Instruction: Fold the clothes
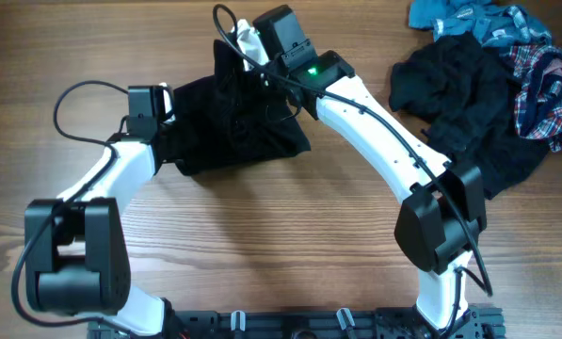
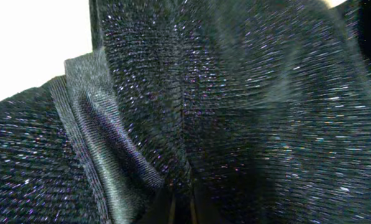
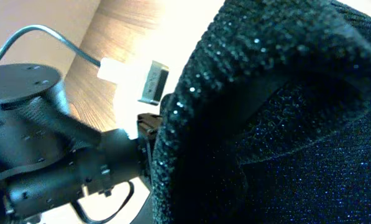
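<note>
Overhead, we see our garment (image 1: 233,127) bunched toward the counter's far edge, left of centre. Our left gripper (image 1: 170,102) pinches its ribbed hem (image 2: 107,155), likely to spread it; our right gripper (image 1: 248,47), buried in cloth, grips too.

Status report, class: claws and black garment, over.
Left claw on black garment, left edge; right claw, top edge. Clothes pile apart, top right.

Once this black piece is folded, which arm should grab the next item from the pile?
Right, likely. The pile lies on the right arm's side, beside its forearm; the left arm sits beyond the black garment, farther away.
</note>
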